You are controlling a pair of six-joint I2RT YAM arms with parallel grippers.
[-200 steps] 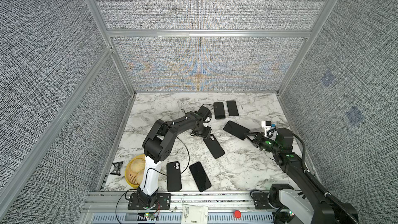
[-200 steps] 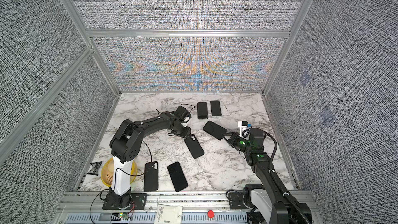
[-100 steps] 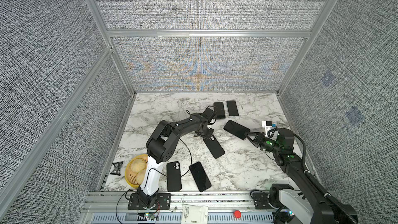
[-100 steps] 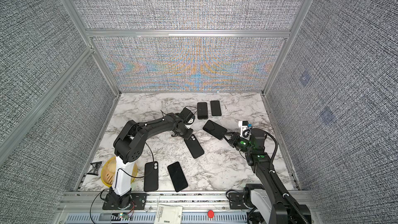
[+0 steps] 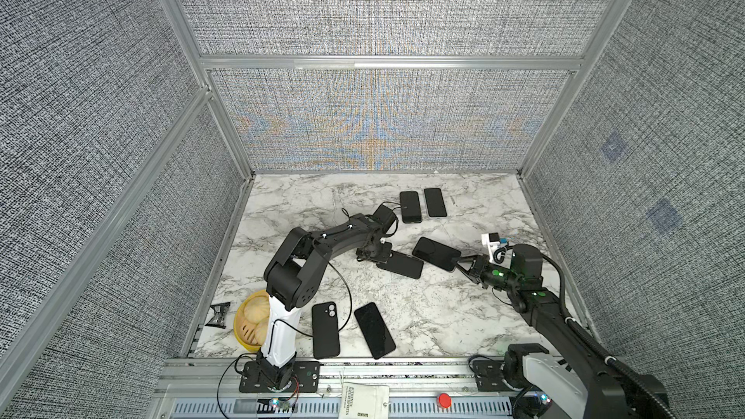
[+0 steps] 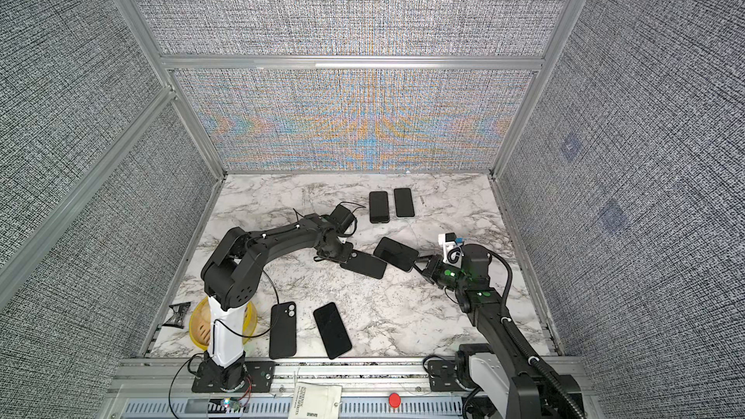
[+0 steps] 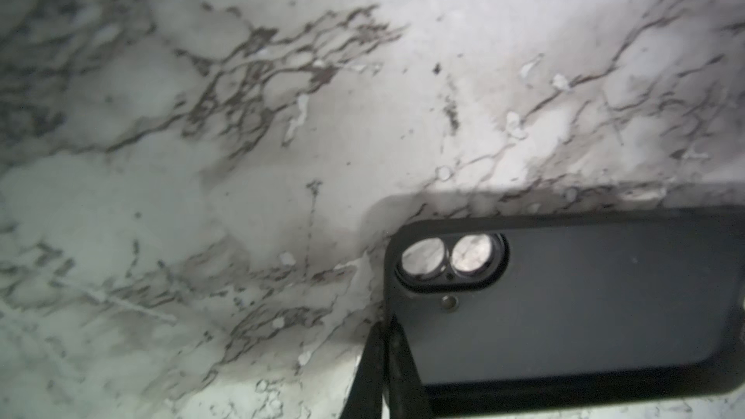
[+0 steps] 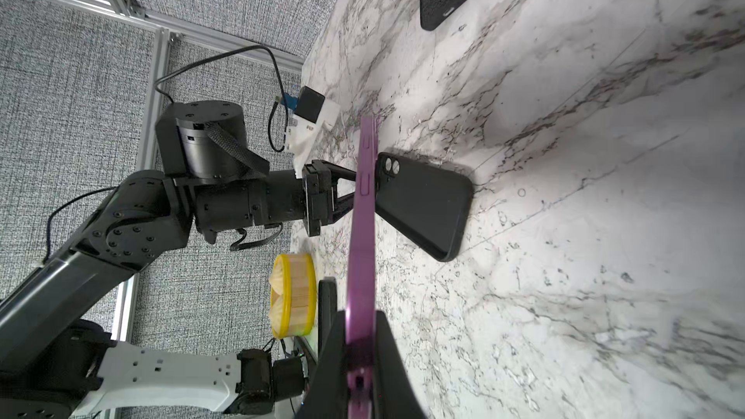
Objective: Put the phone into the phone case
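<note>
A black phone case (image 5: 400, 264) (image 6: 364, 264) lies mid-table. Marble shows through its camera cutout in the left wrist view (image 7: 564, 296). My left gripper (image 5: 380, 258) (image 6: 343, 257) (image 7: 385, 340) is shut on the edge at its camera end. In the right wrist view that end of the case (image 8: 423, 203) is raised and its far end rests on the marble. The phone (image 5: 436, 253) (image 6: 396, 253), purple-edged (image 8: 363, 235), hangs just right of the case, with my right gripper (image 5: 459, 263) (image 6: 419, 263) (image 8: 361, 340) shut on its end.
Two dark phones or cases (image 5: 410, 206) (image 5: 435, 202) lie at the back and two more (image 5: 325, 330) (image 5: 374, 330) near the front edge. A yellow steamer basket (image 5: 252, 322) stands front left beside the left arm's base. Fabric walls enclose the marble table (image 5: 443, 316).
My left gripper has closed on the case's camera end, and the case has swung to lie more sideways. The right gripper and phone have moved a little left and toward the front, and lower.
</note>
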